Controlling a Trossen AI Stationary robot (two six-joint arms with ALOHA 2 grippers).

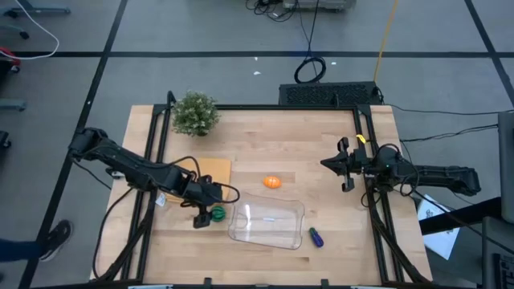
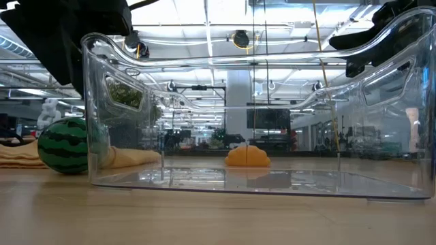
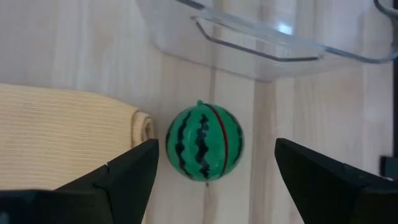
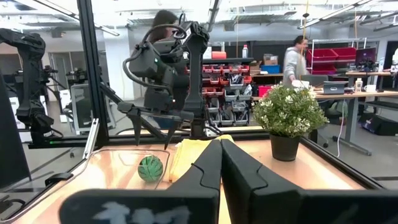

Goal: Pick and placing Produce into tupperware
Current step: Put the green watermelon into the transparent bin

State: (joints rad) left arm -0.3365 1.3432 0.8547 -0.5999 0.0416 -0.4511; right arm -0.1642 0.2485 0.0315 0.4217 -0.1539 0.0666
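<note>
Left claw (image 3: 214,171) open, above green striped ball (image 3: 204,142) beside tupperware (image 3: 261,43).

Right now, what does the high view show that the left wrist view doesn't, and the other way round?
Only the high view: the orange piece, the blue piece, the plant, and the right gripper, shut, waiting at the table's right side. Only the left wrist view: the open left gripper above the green ball, not touching it. Both: the ball, the tan pad and the tupperware beside it.
</note>
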